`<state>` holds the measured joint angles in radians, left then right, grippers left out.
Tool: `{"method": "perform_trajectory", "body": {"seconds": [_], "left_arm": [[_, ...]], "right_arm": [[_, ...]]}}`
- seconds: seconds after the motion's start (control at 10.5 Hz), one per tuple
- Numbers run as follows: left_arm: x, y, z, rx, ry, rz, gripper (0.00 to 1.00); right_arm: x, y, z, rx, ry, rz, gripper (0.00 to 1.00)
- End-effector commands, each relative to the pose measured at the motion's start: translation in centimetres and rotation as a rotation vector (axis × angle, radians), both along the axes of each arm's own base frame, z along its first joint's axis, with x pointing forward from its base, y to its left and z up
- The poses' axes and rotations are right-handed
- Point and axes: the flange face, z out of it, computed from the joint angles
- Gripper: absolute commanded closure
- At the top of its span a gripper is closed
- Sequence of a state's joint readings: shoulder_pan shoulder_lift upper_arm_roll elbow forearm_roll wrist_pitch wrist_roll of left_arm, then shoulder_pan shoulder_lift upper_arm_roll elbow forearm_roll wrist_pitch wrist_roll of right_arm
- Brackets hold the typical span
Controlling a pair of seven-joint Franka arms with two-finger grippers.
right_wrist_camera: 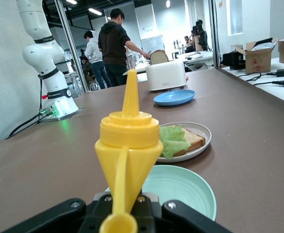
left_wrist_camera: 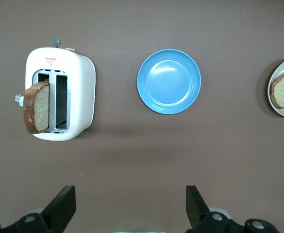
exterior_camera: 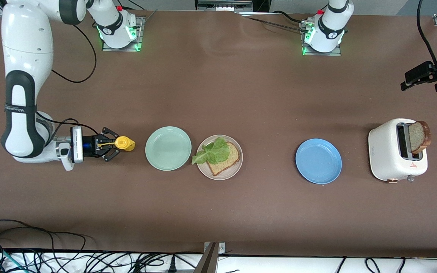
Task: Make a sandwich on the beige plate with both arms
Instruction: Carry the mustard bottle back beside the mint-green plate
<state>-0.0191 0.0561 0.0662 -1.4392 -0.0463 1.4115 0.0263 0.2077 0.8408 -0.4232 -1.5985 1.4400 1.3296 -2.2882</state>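
Observation:
The beige plate (exterior_camera: 237,165) (right_wrist_camera: 203,131) holds one speckled bread slice (exterior_camera: 229,156) with a ruffled green lettuce leaf (exterior_camera: 214,151) (right_wrist_camera: 171,140) on top. A second bread slice (exterior_camera: 418,136) (left_wrist_camera: 37,107) stands in the slot of the white toaster (exterior_camera: 385,151) (left_wrist_camera: 78,92). My right gripper (exterior_camera: 114,144) (right_wrist_camera: 127,216) is shut on a yellow squeeze bottle (exterior_camera: 124,143) (right_wrist_camera: 129,141), low beside the mint-green plate toward the right arm's end of the table. High over the table by the toaster, my left gripper (exterior_camera: 425,77) (left_wrist_camera: 130,204) is open and holds nothing.
A mint-green plate (exterior_camera: 168,148) (right_wrist_camera: 180,187) lies bare between the bottle and the beige plate. A blue plate (exterior_camera: 318,161) (left_wrist_camera: 169,81) lies bare between the beige plate and the toaster. Cables run along the table edge nearest the front camera.

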Motion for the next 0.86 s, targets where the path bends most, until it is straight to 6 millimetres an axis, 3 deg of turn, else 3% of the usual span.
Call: {"method": "perform_trajectory", "body": {"seconds": [0.0, 0.1, 0.38, 0.76], "left_arm": [[-0.1, -0.3, 0.6, -0.014, -0.003, -0.003, 0.00], [-0.1, -0.3, 0.6, -0.015, -0.003, -0.006, 0.00], [-0.4, -0.5, 1.0, -0.015, -0.008, -0.014, 0.00], [-0.4, -1.3, 0.9, -0.016, -0.007, -0.031, 0.00]], "right_arm": [[-1.0, -0.6, -2.7, 0.109, -0.046, 0.005, 1.00], [-0.9, -0.4, -2.6, 0.119, -0.051, 0.003, 1.00], [-1.8, -0.2, -5.4, 0.150, -0.087, 0.011, 1.00], [-2.2, -1.4, -5.6, 0.172, -0.079, 0.007, 1.00]]}}
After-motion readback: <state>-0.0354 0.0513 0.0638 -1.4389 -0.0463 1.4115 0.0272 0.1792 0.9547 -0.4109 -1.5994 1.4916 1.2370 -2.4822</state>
